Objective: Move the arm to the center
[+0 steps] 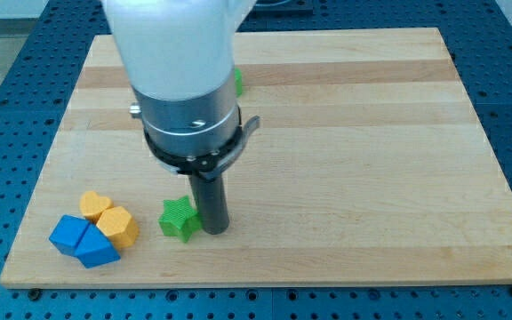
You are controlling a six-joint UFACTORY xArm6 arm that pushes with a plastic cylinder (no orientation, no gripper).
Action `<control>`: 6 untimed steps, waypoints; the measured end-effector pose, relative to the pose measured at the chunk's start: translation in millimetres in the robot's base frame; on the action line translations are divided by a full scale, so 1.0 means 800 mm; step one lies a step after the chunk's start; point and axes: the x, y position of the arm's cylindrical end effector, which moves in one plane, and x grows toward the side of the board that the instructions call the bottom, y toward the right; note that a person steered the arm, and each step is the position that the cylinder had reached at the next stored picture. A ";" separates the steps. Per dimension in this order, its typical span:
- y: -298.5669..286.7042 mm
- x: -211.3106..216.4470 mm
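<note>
My dark rod comes down from the white and metal arm body at the view's upper left. My tip rests on the wooden board, low and left of the board's middle. It stands right next to a green star block, on that block's right side, and appears to touch it.
At the bottom left lie a yellow heart block, a yellow hexagon block, a blue block and a second blue block, packed together. Another green block peeks out behind the arm body near the top.
</note>
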 end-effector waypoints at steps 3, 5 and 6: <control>-0.035 0.000; 0.038 -0.088; 0.073 -0.157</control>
